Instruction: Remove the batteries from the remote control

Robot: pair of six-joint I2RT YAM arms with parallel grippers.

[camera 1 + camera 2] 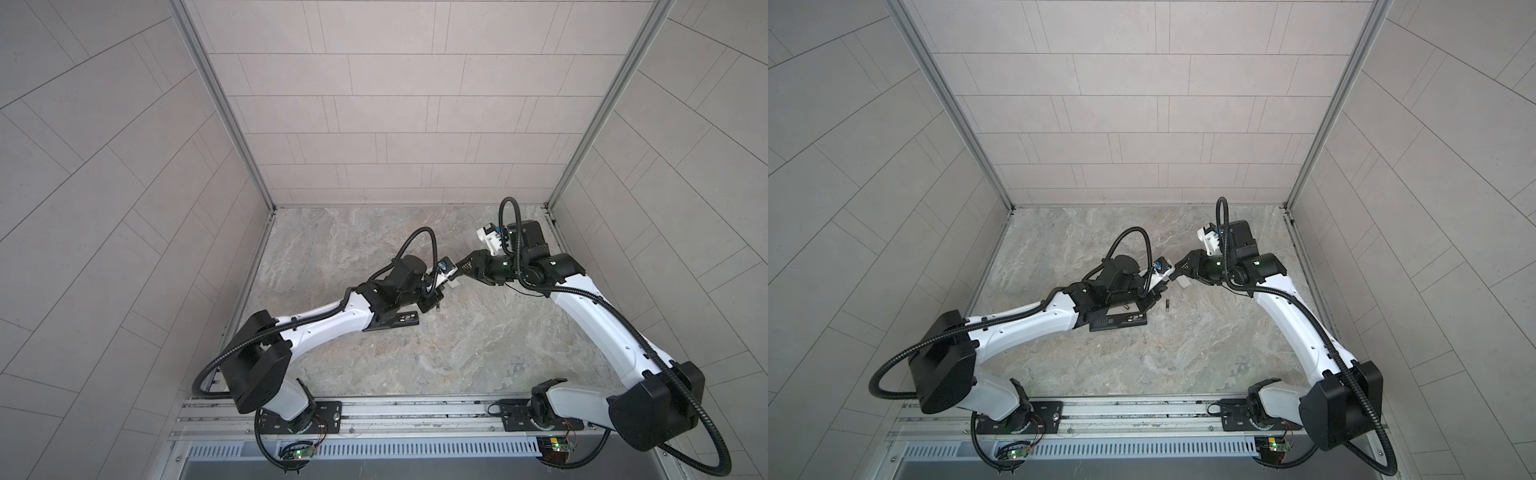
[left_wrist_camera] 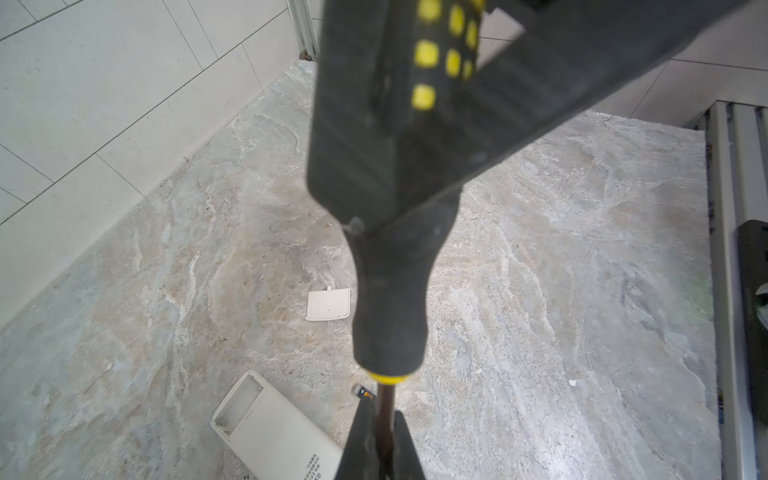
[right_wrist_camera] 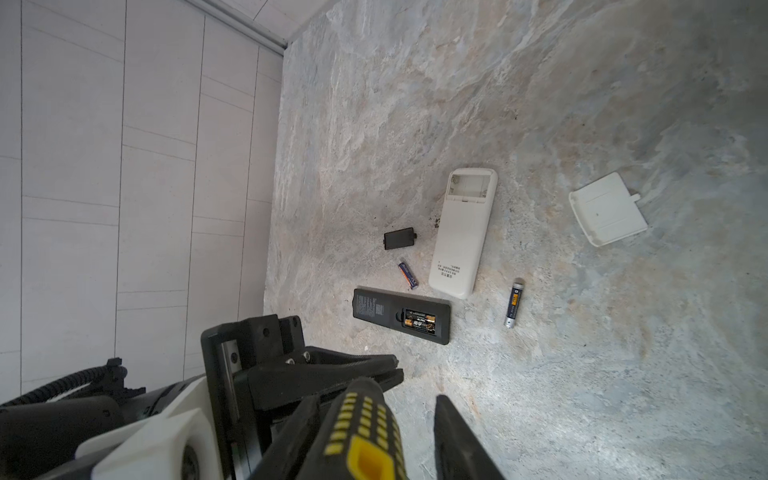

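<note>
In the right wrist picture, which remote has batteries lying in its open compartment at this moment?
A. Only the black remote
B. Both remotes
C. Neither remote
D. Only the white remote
A: the black remote shows two batteries in its open compartment, while the compartment of the white remote is empty.

Small print on white remote, black remote: unreadable.

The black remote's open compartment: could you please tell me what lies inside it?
Two black, gold-banded batteries lie side by side inside the black remote. Whatever sits beneath them is covered.
</note>
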